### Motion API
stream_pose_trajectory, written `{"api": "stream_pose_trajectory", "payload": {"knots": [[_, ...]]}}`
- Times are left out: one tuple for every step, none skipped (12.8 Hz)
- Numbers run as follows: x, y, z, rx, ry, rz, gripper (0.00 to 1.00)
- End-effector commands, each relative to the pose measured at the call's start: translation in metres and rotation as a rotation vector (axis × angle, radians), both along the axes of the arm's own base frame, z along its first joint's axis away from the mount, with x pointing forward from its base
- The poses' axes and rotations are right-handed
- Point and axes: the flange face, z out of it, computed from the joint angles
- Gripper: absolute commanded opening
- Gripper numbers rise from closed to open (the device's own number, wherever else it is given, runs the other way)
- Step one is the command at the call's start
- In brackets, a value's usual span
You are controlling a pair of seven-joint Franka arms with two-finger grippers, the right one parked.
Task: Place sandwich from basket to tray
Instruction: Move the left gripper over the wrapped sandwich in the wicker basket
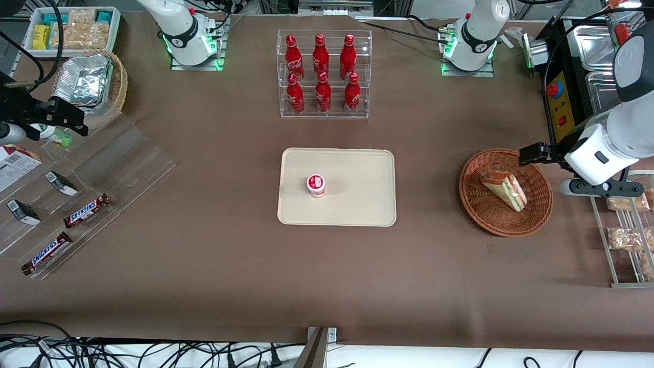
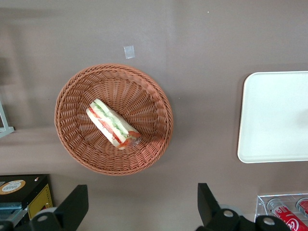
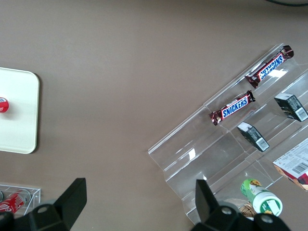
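Observation:
The sandwich (image 1: 503,189) lies on its side in the reddish-brown wicker basket (image 1: 511,230), toward the working arm's end of the table. The left wrist view shows the sandwich (image 2: 113,124) with its green and red filling, inside the basket (image 2: 96,166). The cream tray (image 1: 357,204) sits mid-table with a small red-and-white cup (image 1: 316,185) on it; an edge of the tray shows in the left wrist view (image 2: 274,120). My left gripper (image 1: 534,153) is open and empty. It hangs raised above the table, by the basket's rim that is farther from the front camera. Its fingers (image 2: 72,207) stand wide apart over bare table.
A clear rack of red bottles (image 1: 323,74) stands farther from the front camera than the tray. A black control box (image 1: 559,107) and a wire rack of snack bags (image 1: 626,235) flank the basket. A clear display with Snickers bars (image 1: 87,210) lies toward the parked arm's end.

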Motion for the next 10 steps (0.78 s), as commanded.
{"api": "stream_pose_trajectory", "payload": {"knots": [[0.003,0.002,0.006,0.002,0.003,-0.014,1.00],[0.003,0.004,0.006,0.004,0.004,-0.009,1.00],[0.005,0.006,-0.001,0.006,0.015,0.003,1.00],[0.007,0.016,-0.013,0.044,0.038,0.046,1.00],[0.009,0.023,-0.025,0.095,0.059,0.107,1.00],[0.009,0.025,-0.037,0.109,0.076,0.165,1.00],[0.010,0.028,-0.046,0.123,0.087,0.230,1.00],[0.012,0.040,-0.053,0.130,0.097,0.329,1.00],[0.014,0.042,-0.072,0.151,0.076,0.464,1.00],[0.013,0.042,-0.095,0.162,0.043,0.553,1.00]]}}
